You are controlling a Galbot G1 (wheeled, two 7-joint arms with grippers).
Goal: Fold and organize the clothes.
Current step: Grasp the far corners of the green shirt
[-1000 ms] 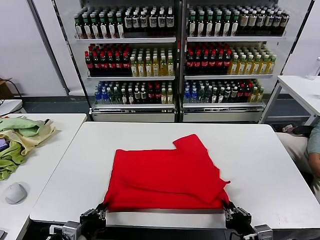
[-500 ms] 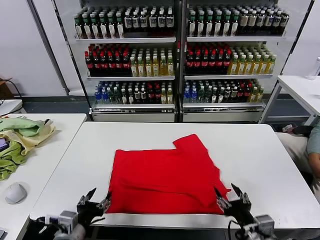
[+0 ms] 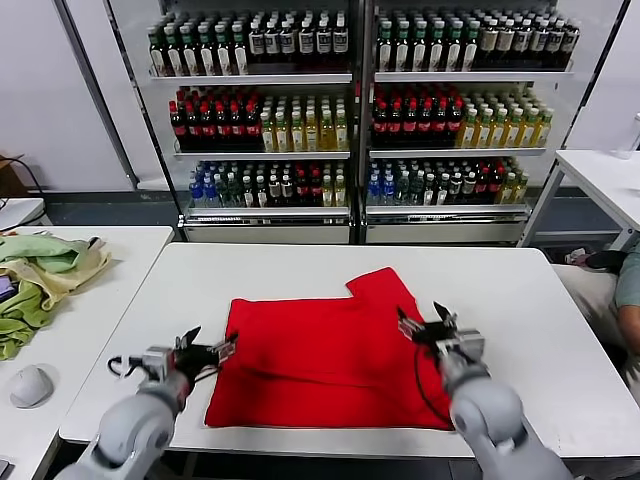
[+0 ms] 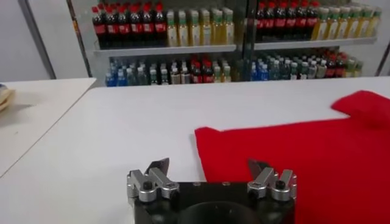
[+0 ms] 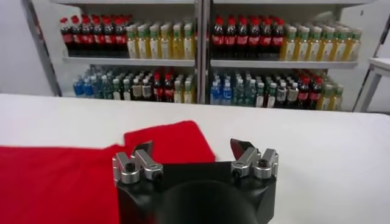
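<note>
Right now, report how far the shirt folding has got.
Done: the shirt lies on the table partly folded into a rough rectangle, with one sleeve sticking out at the far edge. In hand: nothing is gripped. The left end effector is open at the shirt's left edge and the right end effector is open over its right side. Left: more folds and tucking in that sleeve.

The red T-shirt (image 3: 330,362) lies flat and folded on the white worktop (image 3: 520,320), a rough rectangle with one sleeve (image 3: 385,290) jutting out at its far right corner. Its left edge sits just by the left gripper's (image 3: 212,350) spread jaws; the right gripper's (image 3: 428,325) spread jaws hover over its right part, below the sleeve.
</note>
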